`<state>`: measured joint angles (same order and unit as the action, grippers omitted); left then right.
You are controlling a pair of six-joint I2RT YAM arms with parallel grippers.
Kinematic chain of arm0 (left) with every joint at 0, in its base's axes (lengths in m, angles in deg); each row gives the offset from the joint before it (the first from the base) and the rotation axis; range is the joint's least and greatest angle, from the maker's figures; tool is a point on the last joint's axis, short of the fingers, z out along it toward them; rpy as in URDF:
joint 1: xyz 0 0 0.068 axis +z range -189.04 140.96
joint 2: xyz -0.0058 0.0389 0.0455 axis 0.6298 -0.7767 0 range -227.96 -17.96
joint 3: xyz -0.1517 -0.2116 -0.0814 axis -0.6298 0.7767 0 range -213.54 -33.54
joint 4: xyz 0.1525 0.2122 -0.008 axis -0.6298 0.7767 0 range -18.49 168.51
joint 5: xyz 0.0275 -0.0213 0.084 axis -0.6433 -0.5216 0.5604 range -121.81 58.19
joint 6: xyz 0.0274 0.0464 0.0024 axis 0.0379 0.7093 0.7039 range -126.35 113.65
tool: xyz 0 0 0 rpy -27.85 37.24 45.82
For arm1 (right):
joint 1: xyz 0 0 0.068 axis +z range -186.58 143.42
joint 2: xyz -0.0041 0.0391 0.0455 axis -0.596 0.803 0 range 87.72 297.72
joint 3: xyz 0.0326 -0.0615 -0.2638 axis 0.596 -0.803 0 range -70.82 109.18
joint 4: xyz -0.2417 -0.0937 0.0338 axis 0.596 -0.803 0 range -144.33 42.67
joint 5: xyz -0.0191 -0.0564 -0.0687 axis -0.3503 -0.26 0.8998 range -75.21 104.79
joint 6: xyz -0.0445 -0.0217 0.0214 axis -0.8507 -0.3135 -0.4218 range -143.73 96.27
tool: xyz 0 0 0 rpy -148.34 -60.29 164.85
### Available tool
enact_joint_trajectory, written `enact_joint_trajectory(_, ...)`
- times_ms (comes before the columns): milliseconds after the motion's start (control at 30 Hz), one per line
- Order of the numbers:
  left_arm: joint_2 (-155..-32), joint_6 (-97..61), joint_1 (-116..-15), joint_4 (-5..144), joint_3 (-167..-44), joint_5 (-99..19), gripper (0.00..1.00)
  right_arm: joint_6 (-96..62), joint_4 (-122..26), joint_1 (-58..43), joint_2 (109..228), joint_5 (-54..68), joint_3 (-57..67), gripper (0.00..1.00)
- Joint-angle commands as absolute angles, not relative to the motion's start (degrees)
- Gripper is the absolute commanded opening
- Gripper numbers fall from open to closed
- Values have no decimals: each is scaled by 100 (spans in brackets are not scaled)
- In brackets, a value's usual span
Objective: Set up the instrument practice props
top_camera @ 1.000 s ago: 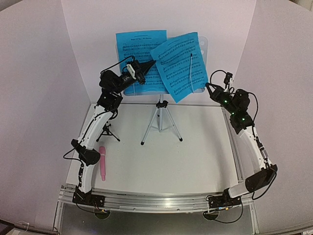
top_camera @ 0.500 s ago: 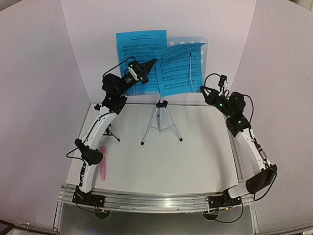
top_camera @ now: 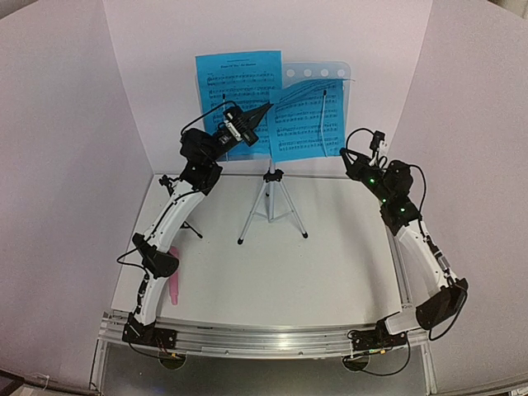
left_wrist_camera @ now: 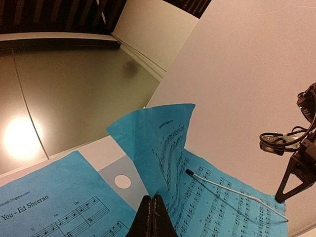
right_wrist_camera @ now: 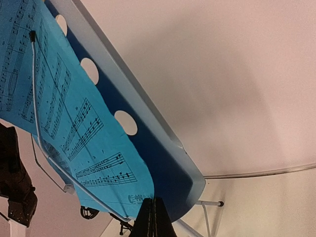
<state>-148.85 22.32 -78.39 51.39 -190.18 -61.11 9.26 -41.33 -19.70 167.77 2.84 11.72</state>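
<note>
The pale-blue music stand [top_camera: 332, 71] rises on its tripod at the back centre. One sheet of blue sheet music [top_camera: 238, 82] lies on its left half and a second sheet [top_camera: 301, 132] on its right half, under a white wire holder [top_camera: 323, 115]. My left gripper [top_camera: 268, 106] is shut on the second sheet's left edge [left_wrist_camera: 163, 148], and the upper corner there curls forward. My right gripper [top_camera: 345, 155] is shut at that sheet's lower right corner [right_wrist_camera: 118, 163]. The pink microphone [top_camera: 174, 285] lies on the table at the left. The small black tripod [top_camera: 188, 224] stands behind it, partly hidden by my left arm.
White walls close in the back and both sides. The stand's tripod legs [top_camera: 271, 210] spread over the middle of the white table. A metal rail [top_camera: 272, 338] runs along the near edge between the arm bases.
The right-hand sheet has swung from a tilt to square on the stand, with its top left corner folding forward. The left gripper moved slightly right and the right gripper slightly left.
</note>
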Motion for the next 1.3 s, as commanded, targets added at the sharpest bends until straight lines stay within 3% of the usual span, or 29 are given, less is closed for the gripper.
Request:
enact_joint_trajectory(0,-14955,2415,-7868,4789,-19289,-6034,0,904,-3782,-1862,16665,356,1211,0)
enact_joint_trajectory(267,-15045,2565,-7912,4606,-19371,-6053,0,869,-3740,-1808,16655,405,1155,0)
enact_joint_trajectory(367,-15046,2615,-7927,4574,-19351,-6108,0,786,-3756,-1805,16591,412,1155,16)
enact_joint_trajectory(467,-15071,2712,-7931,4579,-19359,-6154,0,638,-3794,-1809,16489,433,1180,26)
enact_joint_trajectory(800,-15288,3010,-7929,4472,-19430,-6249,0,438,-4287,-1810,16497,646,1514,27)
enact_joint_trajectory(1067,-15251,3214,-7929,4417,-19403,-6250,0,179,-4620,-1811,16534,1028,1745,44)
enact_joint_trajectory(1167,-15219,3217,-7929,4418,-19376,-6252,0,108,-4781,-1816,16586,1019,1906,43)
enact_joint_trajectory(1267,-15191,3261,-7929,4419,-19370,-6292,0,91,-4976,-1815,16651,1091,2009,32)
